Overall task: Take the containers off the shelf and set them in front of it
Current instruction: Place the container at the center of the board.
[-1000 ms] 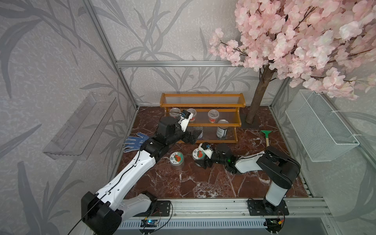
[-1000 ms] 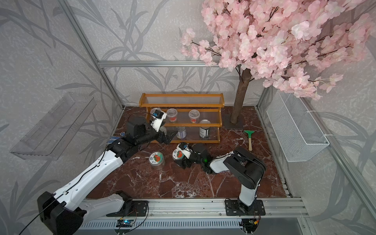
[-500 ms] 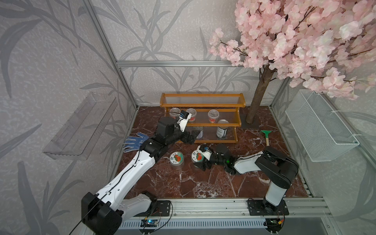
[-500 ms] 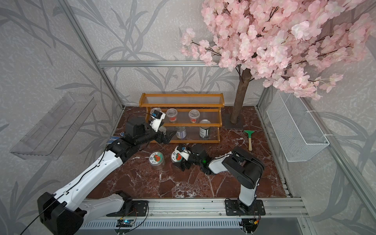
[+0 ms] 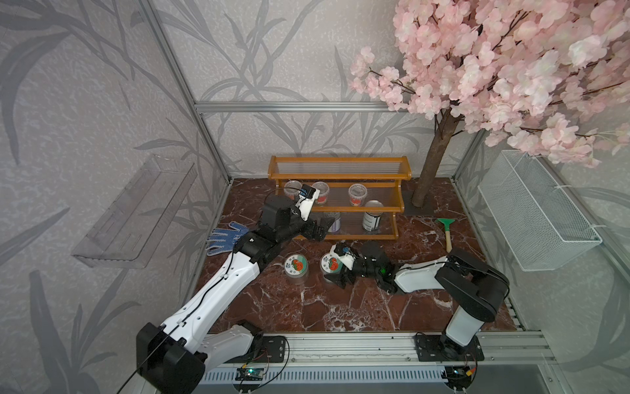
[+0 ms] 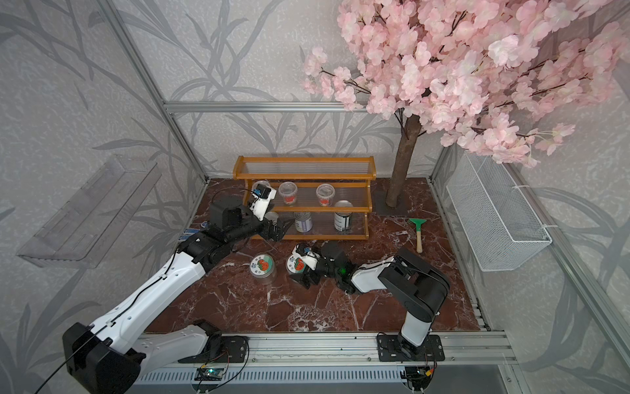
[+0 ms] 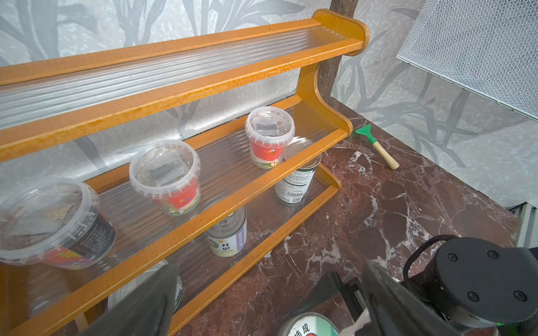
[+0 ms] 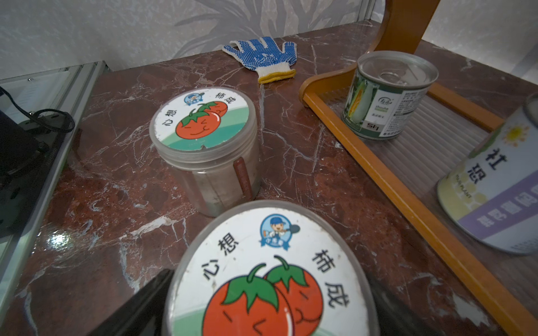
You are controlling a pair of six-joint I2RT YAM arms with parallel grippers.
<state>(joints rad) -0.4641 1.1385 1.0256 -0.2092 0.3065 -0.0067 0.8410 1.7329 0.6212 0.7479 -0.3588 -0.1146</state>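
Widening right pincer (image 8: 269, 276) around jar (image 5: 330, 263), left pincer (image 7: 269, 266) unmoved

Near jar (image 8: 262, 291) cut off by frame edge; contact with right tool (image 8: 267, 275) indeterminate. Leftmost can (image 7: 128, 291) mostly hidden behind left tool (image 7: 269, 265).

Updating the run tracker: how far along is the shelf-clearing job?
Done: one tomato-lid jar stands in front of the shelf. In hand: the right end effector straddles the second jar, which is already down beside the first; grip or release unclear. The open left end effector reaches toward the bottom tier. Left: three cups on the middle tier, three cans on the bottom.
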